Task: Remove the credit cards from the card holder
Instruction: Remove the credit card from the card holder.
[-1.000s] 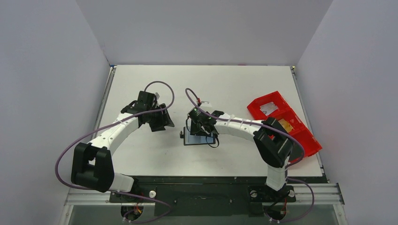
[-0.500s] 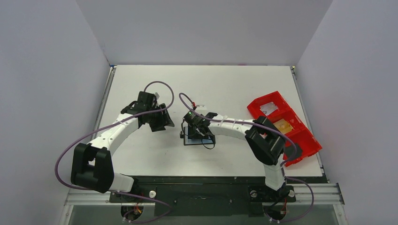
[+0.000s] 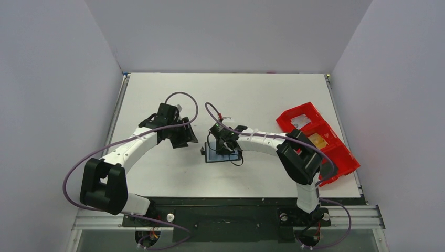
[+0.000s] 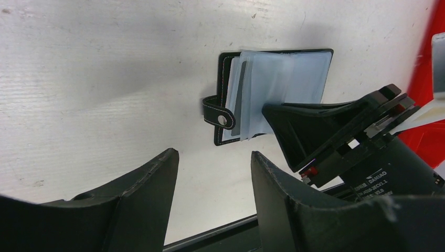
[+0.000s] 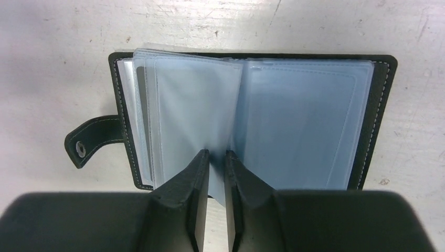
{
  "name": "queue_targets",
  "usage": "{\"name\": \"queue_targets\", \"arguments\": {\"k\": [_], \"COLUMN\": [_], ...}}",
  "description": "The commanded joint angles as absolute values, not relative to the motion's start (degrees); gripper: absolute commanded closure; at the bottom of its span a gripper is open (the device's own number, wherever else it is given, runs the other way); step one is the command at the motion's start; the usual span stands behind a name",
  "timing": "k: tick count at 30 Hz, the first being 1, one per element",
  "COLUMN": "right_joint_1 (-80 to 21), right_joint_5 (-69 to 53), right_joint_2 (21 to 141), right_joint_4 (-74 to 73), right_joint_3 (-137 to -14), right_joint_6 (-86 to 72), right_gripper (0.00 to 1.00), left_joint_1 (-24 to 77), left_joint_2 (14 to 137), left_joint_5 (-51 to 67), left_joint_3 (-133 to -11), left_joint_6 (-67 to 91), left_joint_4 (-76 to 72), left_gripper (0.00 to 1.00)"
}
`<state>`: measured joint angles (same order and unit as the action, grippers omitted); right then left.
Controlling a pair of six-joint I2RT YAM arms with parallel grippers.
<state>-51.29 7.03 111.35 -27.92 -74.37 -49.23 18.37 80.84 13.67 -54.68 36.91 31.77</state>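
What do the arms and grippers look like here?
The left arm and right arm have white links, chunky black joints and a thin purple cable each. The left gripper and right gripper have black wedge-shaped fingers; white lettering marks the right one's body.

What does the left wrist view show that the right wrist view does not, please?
Only the left wrist view shows the red tray, the open left hand and the right hand from outside. Only the right wrist view shows that hand's fingers pinching a clear sleeve. Both show the card holder lying open, tab unfastened.
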Motion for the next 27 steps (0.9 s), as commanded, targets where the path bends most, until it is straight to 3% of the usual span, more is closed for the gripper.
{"name": "queue_targets", "arguments": {"k": [1,7,27], "right_joint_1": [-48.5,-45.4,-41.7], "right_joint_5": [3.6,-4.5,-10.7], "right_joint_2": [110.4,109.7,110.9], "right_joint_4": [-24.1,-16.2,-9.2], "right_joint_3": [-68.7,-63.2,-57.6], "right_joint_6": [-48.5,-48.4,-49.9], "right_gripper": [0.89,1.0,1.0], "left_joint_1": [19.8,22.9,28.5], "left_joint_2": [82.2,84.9,95.6], "left_joint_5": [13.4,13.5,19.1], "left_joint_3": [-55.3,-56.7,-59.7], "left_joint_6": [37.5,38.6,43.7], "left_joint_4": [28.8,27.7,19.8], "left_gripper": [0.49,0.49,0.57]}}
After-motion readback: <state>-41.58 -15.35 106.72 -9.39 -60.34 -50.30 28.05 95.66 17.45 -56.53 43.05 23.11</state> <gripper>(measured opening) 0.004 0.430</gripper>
